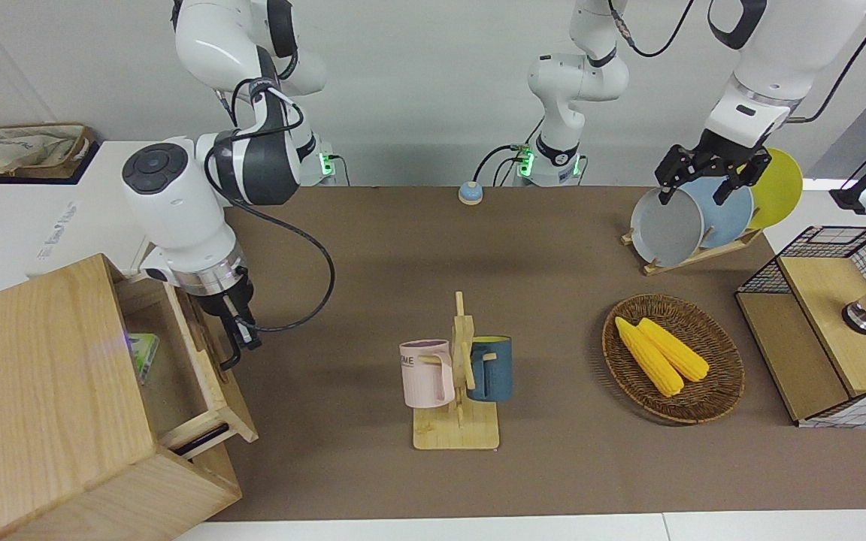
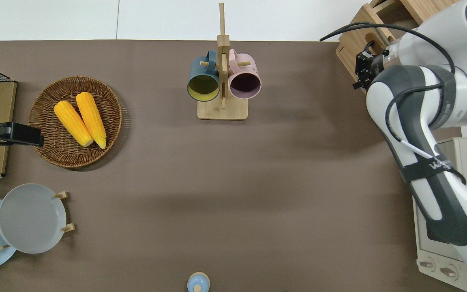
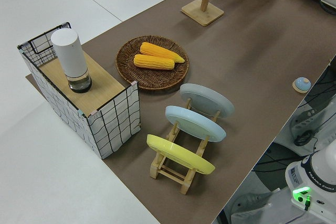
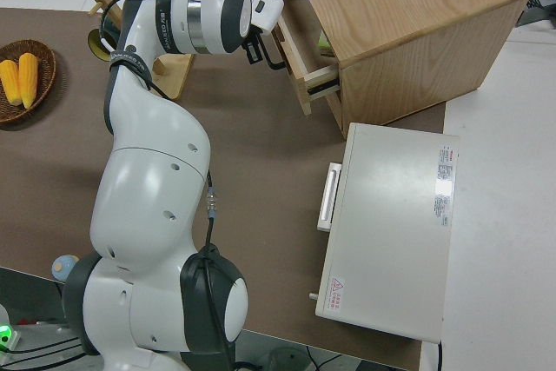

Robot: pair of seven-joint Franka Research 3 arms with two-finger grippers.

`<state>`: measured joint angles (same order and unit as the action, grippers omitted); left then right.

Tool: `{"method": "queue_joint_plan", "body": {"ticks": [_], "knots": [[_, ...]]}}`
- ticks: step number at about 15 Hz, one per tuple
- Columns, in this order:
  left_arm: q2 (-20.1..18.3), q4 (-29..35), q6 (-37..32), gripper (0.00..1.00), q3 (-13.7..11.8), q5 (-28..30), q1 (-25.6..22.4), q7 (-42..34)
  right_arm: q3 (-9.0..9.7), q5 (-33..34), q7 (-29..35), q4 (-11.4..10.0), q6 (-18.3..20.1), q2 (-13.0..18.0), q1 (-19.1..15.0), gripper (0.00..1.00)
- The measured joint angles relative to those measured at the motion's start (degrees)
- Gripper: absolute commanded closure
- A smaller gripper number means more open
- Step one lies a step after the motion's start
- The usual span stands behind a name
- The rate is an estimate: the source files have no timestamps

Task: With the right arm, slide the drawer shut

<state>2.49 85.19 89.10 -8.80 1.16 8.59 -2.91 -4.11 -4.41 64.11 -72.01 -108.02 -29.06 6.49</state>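
A: Where is the drawer?

B: Partly pulled out of the pale-wood cabinet at the right arm's end of the tabletop. A green packet lies inside, mostly hidden by the cabinet top.

A: And the right claw?

B: It hangs from the right arm against the drawer's front panel, at its end nearer to the robots. Whether its fingers are spread or pressed together, I cannot tell.

A: The other arm?

B: Parked; its left claw looks spread. A mug rack stands mid-tabletop, and a basket of corn sits toward the left arm's end.
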Motion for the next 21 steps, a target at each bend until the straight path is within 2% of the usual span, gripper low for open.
{"method": "queue_joint_plan", "body": {"ticks": [3,9,21], "knots": [[0.0,0.0,0.0,0.00,0.0,0.0,0.0,0.0,0.03,-2.4,-2.3,0.0,-0.1,0.0,-2.5,1.000],[0.0,0.0,0.0,0.00,0.0,0.0,0.0,0.0,0.71,-3.1,-7.3,0.0,-0.9,0.0,-6.2,1.000],[0.0,0.0,0.0,0.00,0.0,0.0,0.0,0.0,1.71,-3.5,-12.2,0.0,-0.6,0.0,-8.0,1.000]]}}
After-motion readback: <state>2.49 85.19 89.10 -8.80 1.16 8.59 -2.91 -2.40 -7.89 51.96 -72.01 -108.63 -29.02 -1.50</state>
